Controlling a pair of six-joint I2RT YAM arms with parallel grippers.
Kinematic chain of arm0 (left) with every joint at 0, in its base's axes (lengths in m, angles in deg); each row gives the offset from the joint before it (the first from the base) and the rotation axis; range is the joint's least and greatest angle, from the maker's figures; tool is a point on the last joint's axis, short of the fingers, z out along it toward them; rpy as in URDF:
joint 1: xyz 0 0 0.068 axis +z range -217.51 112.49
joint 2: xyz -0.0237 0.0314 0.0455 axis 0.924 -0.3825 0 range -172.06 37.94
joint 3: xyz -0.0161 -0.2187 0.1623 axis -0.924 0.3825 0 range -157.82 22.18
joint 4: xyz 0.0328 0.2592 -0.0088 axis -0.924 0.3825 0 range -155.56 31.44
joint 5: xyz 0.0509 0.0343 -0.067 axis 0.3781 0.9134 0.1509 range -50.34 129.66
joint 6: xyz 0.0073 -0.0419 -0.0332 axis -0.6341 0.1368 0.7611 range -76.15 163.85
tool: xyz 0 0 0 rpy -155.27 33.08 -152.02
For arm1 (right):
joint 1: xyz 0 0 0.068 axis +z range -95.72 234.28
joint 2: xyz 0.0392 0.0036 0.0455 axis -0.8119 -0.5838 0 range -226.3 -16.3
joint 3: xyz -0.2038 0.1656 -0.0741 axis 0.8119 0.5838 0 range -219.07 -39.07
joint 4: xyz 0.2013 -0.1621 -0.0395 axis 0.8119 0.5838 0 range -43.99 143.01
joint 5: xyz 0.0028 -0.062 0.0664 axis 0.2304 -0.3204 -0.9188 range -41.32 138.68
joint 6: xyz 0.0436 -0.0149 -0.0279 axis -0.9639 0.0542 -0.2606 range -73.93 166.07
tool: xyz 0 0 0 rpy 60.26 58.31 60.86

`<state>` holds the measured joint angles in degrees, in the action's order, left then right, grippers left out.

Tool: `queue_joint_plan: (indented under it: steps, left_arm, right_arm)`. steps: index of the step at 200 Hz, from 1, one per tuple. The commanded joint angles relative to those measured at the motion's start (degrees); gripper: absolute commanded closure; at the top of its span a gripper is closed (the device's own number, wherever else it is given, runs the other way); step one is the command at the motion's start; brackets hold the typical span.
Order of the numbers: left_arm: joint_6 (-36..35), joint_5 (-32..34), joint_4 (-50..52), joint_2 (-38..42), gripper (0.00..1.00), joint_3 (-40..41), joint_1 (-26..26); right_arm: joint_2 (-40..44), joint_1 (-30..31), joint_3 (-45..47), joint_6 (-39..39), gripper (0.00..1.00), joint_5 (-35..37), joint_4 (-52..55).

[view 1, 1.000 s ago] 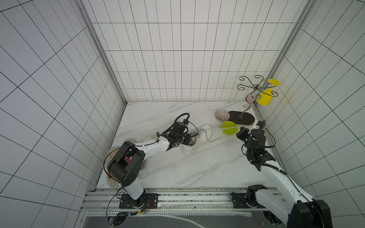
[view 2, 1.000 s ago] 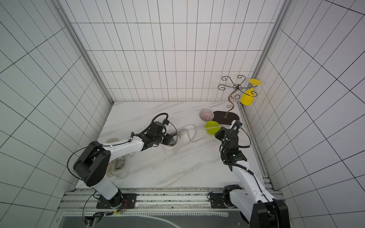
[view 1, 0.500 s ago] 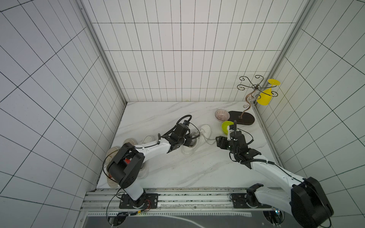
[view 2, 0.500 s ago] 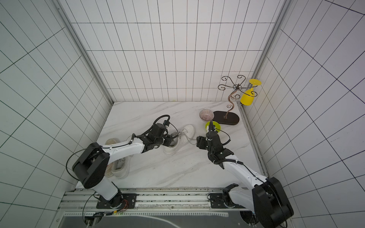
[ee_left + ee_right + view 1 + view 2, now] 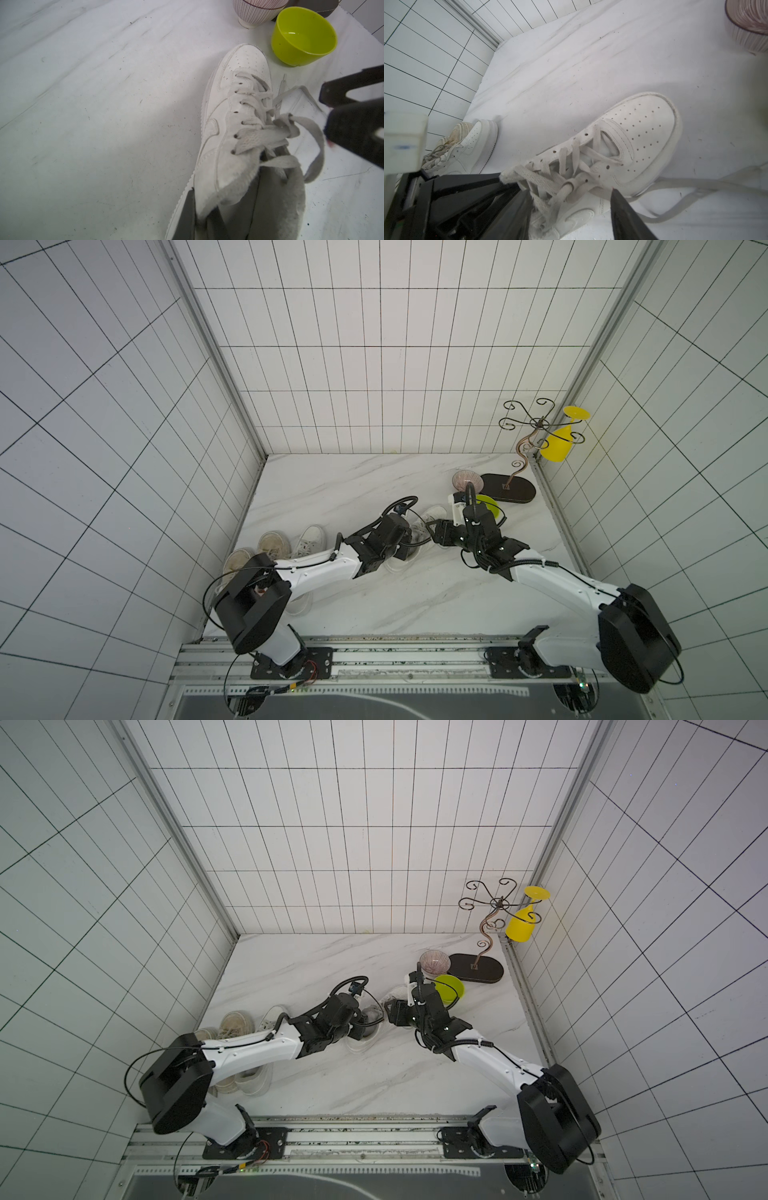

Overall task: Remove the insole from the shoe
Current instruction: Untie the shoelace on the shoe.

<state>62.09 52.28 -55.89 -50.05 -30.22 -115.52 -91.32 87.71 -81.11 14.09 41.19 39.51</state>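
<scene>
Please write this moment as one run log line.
left gripper: shut on shoe | right gripper: open over laces | insole: not yet out

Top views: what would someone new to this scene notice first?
Both arms meet mid-table over a white sneaker: the left claw is clamped on its collar, the right claw open astride the laces. A yellow goblet hangs upside down from a wire rack in the far right corner, and more sneakers pile against the left wall.
</scene>
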Motion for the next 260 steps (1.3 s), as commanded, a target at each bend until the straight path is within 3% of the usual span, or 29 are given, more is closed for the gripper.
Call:
queue_joint_plan:
  steps: [1, 29, 72, 118, 169, 203, 260]
  left_arm:
    - [-0.3, 4.5, -7.1, 3.1, 1.0, -0.6, -0.7]
    - [-0.7, 4.5, -6.8, 3.1, 1.0, -0.8, -0.6]
    - [-1.0, 4.0, -8.0, 4.3, 1.0, 0.1, -0.8]
    - [-1.1, 3.8, -8.8, 4.8, 1.0, 0.6, -1.0]
    - [-1.5, 2.8, -10.4, 5.3, 1.0, 1.2, -2.4]
    - [-1.4, 4.9, -13.0, 7.7, 1.0, 3.2, -3.9]
    - [-0.5, 8.8, -14.8, 11.1, 1.0, 5.8, -4.0]
  right_arm:
    - [-1.4, 1.6, -5.9, -0.4, 0.43, 0.4, 1.2]
    - [-1.6, 3.4, -5.6, 0.5, 0.44, 4.3, 3.0]
    - [-4.6, 3.4, -6.1, 0.3, 0.55, 9.9, 4.8]
    - [-7.7, 3.5, -7.6, 0.7, 0.65, 8.6, 5.1]
    - [-10.3, 3.6, -7.9, -2.2, 0.58, 13.8, 5.1]
    - [-14.2, 3.7, -11.4, -5.6, 0.56, 19.8, 11.2]
    - [-16.4, 2.9, -11.7, -8.4, 0.38, 30.6, 17.5]
